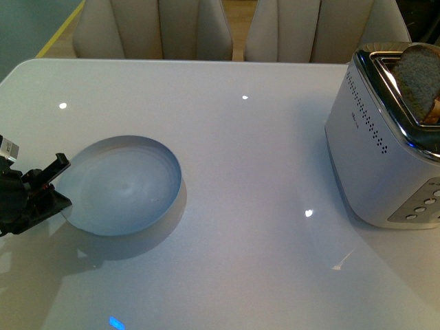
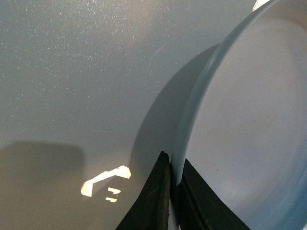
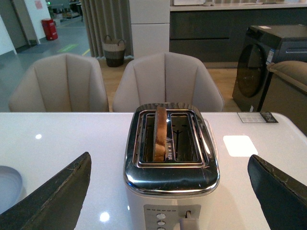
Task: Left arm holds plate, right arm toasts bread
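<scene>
Glossy white table (image 1: 227, 137), beige chairs (image 3: 60, 81) behind it, woven basket (image 3: 114, 50) by grey curtains (image 3: 103, 19) upper left, dark cabinets (image 3: 218, 28) upper right

- The table (image 1: 234, 151) was glossy white, with small bright light spots reflected on it.
- The plate (image 1: 124, 185) was a pale blue-white, a bit darker blue along the rim.
- The left gripper (image 1: 60, 180) was plain black, with a tiny white label on the arm behind it.
- The toaster (image 3: 171, 163) had a shiny chrome top, a white body, rows of small dark dots on its side and grey buttons.
- The bread (image 3: 160, 127) was dark grey-green with a brown crust.
- The chairs (image 3: 168, 81) were beige.
- The right gripper's fingers (image 3: 53, 196) were dull black with scuffed edges.
- A red bin and a woven basket with a dark band stood far back.
</scene>
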Tool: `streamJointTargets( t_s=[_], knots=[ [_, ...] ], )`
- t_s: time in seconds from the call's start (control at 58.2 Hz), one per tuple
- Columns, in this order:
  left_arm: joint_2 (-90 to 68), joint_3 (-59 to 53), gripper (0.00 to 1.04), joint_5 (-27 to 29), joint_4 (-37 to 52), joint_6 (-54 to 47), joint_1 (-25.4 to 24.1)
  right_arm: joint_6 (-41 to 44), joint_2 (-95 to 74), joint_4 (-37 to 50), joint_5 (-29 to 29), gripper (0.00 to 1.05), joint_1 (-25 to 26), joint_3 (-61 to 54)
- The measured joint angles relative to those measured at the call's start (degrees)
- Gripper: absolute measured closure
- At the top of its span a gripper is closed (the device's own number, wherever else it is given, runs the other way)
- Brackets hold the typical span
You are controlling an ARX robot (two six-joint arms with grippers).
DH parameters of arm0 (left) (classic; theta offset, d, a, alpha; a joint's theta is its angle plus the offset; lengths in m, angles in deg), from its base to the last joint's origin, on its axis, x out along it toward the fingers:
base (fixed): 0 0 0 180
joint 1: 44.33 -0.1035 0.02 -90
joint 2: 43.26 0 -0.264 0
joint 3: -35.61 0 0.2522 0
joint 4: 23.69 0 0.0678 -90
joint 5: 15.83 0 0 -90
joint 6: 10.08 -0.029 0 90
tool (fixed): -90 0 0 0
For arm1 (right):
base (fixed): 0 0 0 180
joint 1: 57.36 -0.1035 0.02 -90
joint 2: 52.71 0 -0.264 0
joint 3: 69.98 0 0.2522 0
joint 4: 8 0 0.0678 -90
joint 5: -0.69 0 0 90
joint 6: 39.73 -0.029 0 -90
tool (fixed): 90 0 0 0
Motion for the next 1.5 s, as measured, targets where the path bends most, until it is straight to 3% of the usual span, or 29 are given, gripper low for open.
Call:
streamJointTargets(
  t_s=[0.155, 0.189, 0.361, 0.55, 0.688, 1.1, 1.169, 1.221, 1.376, 1.427, 1.496],
  knots=[
    [-0.33, -0.26, 1.01, -0.20, 1.46, 0.48, 0.17, 0.00, 0.00, -0.02, 0.00, 0.09, 0.00, 0.00],
    [-0.33, -0.46, 0.97, -0.42, 2.03, 0.83, 0.22, 0.00, 0.00, -0.02, 0.00, 0.09, 0.00, 0.00],
    [0.70, -2.27, 0.70, -1.55, 4.87, 2.49, 0.39, -0.02, 0.00, 0.00, 0.00, 0.09, 0.00, 0.00],
    [11.19, -6.62, 0.27, -0.39, 6.62, 2.62, 1.33, -0.02, 0.00, 0.00, -0.02, 0.09, 0.00, 0.00],
    [21.22, -10.16, 0.06, 1.27, 7.80, 2.23, 2.99, 0.00, 0.00, 0.00, 0.00, 0.09, 0.00, 0.00],
    [55.30, -19.08, 0.08, 7.41, 2.75, 4.81, 10.60, -0.02, 0.00, 0.00, 0.00, 0.09, 0.00, 0.00],
    [57.02, -23.61, 0.20, 18.16, 15.69, -2.91, 12.94, 0.00, 0.02, 0.00, 0.02, 0.09, -0.02, 0.00],
    [58.95, -27.32, 0.28, 23.12, 22.77, -10.08, 13.92, 0.00, 0.02, 0.00, 0.00, 0.09, 0.00, 0.00],
    [69.92, -33.31, 0.55, 27.19, 21.33, -23.47, 15.28, 0.00, 0.02, -0.02, 0.00, 0.09, 0.00, 0.00],
    [75.14, -35.93, 0.70, 26.40, 19.54, -25.70, 15.47, 0.00, 0.02, -0.02, 0.02, 0.09, 0.00, 0.00],
    [77.75, -37.66, 0.82, 25.66, 18.93, -26.60, 14.86, 0.00, 0.02, -0.02, 0.00, 0.09, -0.02, 0.00]
  ],
)
